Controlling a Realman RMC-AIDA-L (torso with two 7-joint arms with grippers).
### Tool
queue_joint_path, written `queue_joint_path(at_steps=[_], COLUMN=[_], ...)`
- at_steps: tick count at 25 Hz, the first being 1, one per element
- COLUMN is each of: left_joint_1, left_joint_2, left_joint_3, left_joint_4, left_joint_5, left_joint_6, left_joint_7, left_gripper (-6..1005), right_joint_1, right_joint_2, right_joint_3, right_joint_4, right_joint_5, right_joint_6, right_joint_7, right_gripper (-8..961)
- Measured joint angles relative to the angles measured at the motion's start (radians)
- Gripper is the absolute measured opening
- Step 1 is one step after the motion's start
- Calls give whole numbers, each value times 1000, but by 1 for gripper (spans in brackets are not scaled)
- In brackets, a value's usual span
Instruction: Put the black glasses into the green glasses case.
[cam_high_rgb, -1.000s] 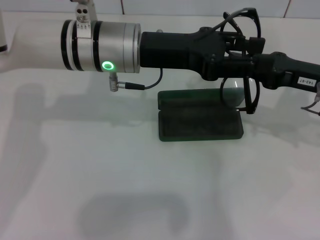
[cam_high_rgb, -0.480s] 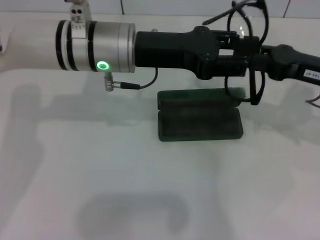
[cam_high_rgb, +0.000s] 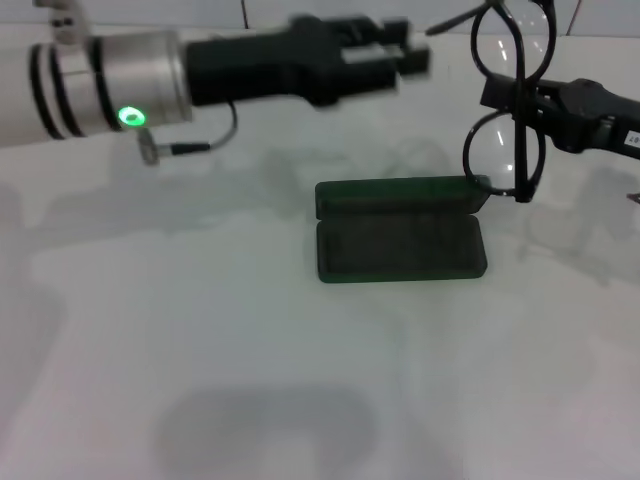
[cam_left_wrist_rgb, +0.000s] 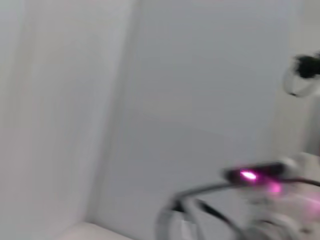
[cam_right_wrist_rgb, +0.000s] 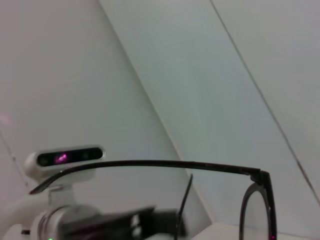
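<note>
Table (cam_high_rgb: 200, 380), white and bare, spreads across the near scene, with a tiled wall (cam_high_rgb: 300, 12) at the far edge. On the far left the left arm (cam_high_rgb: 110, 80) reaches in, a green ring light (cam_high_rgb: 130, 117) glowing on its silver cuff; the left gripper (cam_high_rgb: 395, 60) hangs blurred above the far side of the table, fingers seemingly apart and empty. Half a second ago it sat against the right gripper at the glasses; it has since pulled back to the left. In the middle lies the green glasses case (cam_high_rgb: 400, 232), open and flat, its long axis running left to right, lid half farther from the robot. Above the case's right end the black glasses (cam_high_rgb: 508, 110) hang in the air, lenses stacked one above the other, so the frame's long axis stands upright, one temple arm pointing left. The right gripper (cam_high_rgb: 530, 100) is clamped on the frame from the right.
</note>
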Motion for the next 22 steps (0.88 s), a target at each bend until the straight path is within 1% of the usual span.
queue_joint_path(at_steps=[3, 4, 6, 9, 11, 12, 13, 14, 18, 22], left_joint_1=[41, 53, 69, 64, 42, 13, 13, -5, -71, -119], left_joint_2=[1, 3, 3, -1, -2, -5, -5, -6, -12, -27], left_joint_3=[0, 0, 1, 1, 2, 2, 2, 2, 3, 3], left_joint_4=[-19, -17, -16, -16, -16, -15, -15, -15, -15, -15], left_joint_5=[-133, -181, -255, -279, -244, -183, -183, -149, -7, 86], left_joint_6=[-12, -8, 7, 46, 86, 115, 115, 123, 123, 96], left_joint_7=[27, 45, 79, 100, 101, 89, 89, 76, 1, -36], left_gripper=[556, 556, 556, 556, 556, 556, 556, 556, 556, 556], right_joint_1=[0, 2, 7, 25, 37, 42, 44, 45, 48, 49], right_joint_2=[-17, -21, -21, -22, -21, -21, -20, -19, -16, -20], right_joint_3=[-19, -27, -28, -29, -29, -29, -29, -28, -29, -24], right_joint_4=[3, 1, -1, -2, 1, 2, 2, 2, -2, -3], right_joint_5=[-17, -49, -68, -126, -145, -152, -155, -157, -158, -159], right_joint_6=[-8, -9, -9, -4, 8, 15, 22, 26, 39, 44], right_joint_7=[4, 12, 19, 51, 66, 69, 70, 70, 71, 71], right_gripper=[95, 95, 95, 95, 95, 95, 95, 95, 95, 95])
